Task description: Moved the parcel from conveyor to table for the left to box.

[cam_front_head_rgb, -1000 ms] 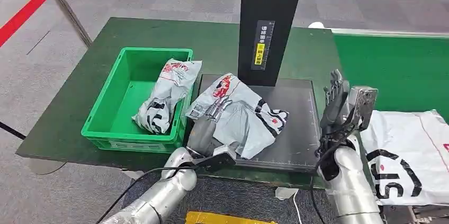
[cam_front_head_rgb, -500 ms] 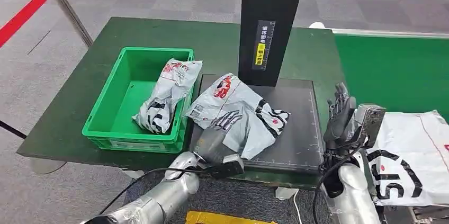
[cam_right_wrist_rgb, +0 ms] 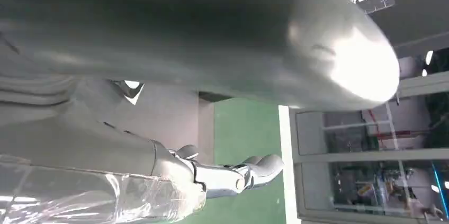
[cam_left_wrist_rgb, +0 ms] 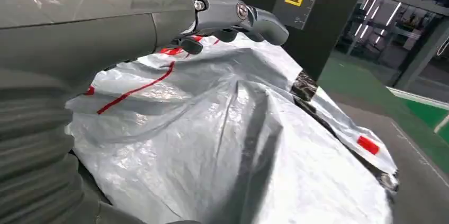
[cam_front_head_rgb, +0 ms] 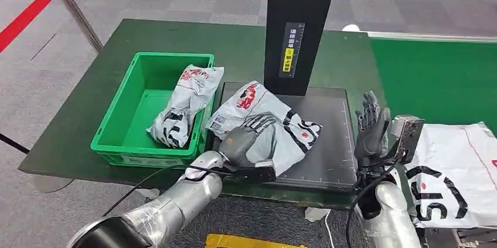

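Observation:
A crumpled grey-white parcel (cam_front_head_rgb: 275,120) with red and black print lies on the dark plate (cam_front_head_rgb: 334,142) in front of me. My left hand (cam_front_head_rgb: 245,141) rests on its near side, fingers spread over the plastic without closing on it. The left wrist view has the fingers (cam_left_wrist_rgb: 238,16) stretched out just above the parcel (cam_left_wrist_rgb: 238,144). The green box (cam_front_head_rgb: 126,120) stands left of the plate with another parcel (cam_front_head_rgb: 183,106) leaning in it. My right hand (cam_front_head_rgb: 371,132) is raised at the plate's right edge, fingers up and apart, holding nothing.
A black column (cam_front_head_rgb: 299,25) stands at the back of the plate. A white printed parcel (cam_front_head_rgb: 457,172) lies on the green conveyor (cam_front_head_rgb: 439,78) at the right. A post with a red strap (cam_front_head_rgb: 64,2) stands at the far left beyond the dark green table (cam_front_head_rgb: 76,119).
My left hand has come down onto the parcel on the plate. My right hand has dropped a little and stays spread; the parcels have not moved.

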Motion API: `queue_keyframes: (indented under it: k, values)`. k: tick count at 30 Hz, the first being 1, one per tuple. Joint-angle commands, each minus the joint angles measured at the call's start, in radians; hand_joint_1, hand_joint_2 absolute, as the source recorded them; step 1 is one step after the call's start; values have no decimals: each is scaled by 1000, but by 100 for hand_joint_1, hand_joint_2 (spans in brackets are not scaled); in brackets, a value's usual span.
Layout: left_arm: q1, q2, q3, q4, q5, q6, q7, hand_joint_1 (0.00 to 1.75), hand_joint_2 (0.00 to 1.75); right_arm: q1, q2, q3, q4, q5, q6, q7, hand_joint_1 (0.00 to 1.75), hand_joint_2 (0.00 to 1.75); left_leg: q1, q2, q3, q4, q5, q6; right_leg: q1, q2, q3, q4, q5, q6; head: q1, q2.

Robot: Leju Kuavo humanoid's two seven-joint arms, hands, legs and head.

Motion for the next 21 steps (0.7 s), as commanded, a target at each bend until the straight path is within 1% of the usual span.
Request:
queue_keyframes:
  k: [1,4,7,8,11,15,16,21]
  values:
    - [-60,33,-20,63,25,-3,-8,0,175,-47,4,22,63,-12,10,3,0,0,1,3,1,0,0,0,1,2,0,0,0,-1,0,0]
    - [-61,34,-9,65,35,0,-7,0,175,-55,3,30,72,-21,23,7,0,0,1,3,2,-1,-1,0,2,2,2,-2,1,-1,0,0]
    - [-49,34,36,68,86,0,-26,0,175,-62,6,45,82,-22,26,7,0,0,1,3,0,0,0,0,1,2,0,0,1,-1,0,0]
    - [-42,33,51,70,102,-3,-27,0,175,-59,6,47,79,-22,26,7,0,0,2,4,2,-1,-1,0,2,3,2,-2,1,-1,0,0]
    - [-20,28,98,80,157,-27,-34,0,175,-42,-1,44,56,-24,24,5,0,0,1,2,2,-1,-1,0,1,2,2,-1,0,-1,0,0]
    - [15,31,94,95,153,-32,-4,0,175,-5,-16,36,19,-25,20,7,0,0,1,3,5,-3,-1,0,2,2,5,-3,0,-1,0,0]
    - [27,34,93,95,153,-32,-5,0,175,5,-16,34,14,-25,20,7,0,0,1,2,4,-2,-1,0,1,1,4,-3,0,-1,0,0]
    - [48,40,78,104,135,-50,13,0,175,19,-9,28,14,-25,20,7,0,0,2,3,6,-3,-1,0,2,1,6,-4,0,-1,0,0]
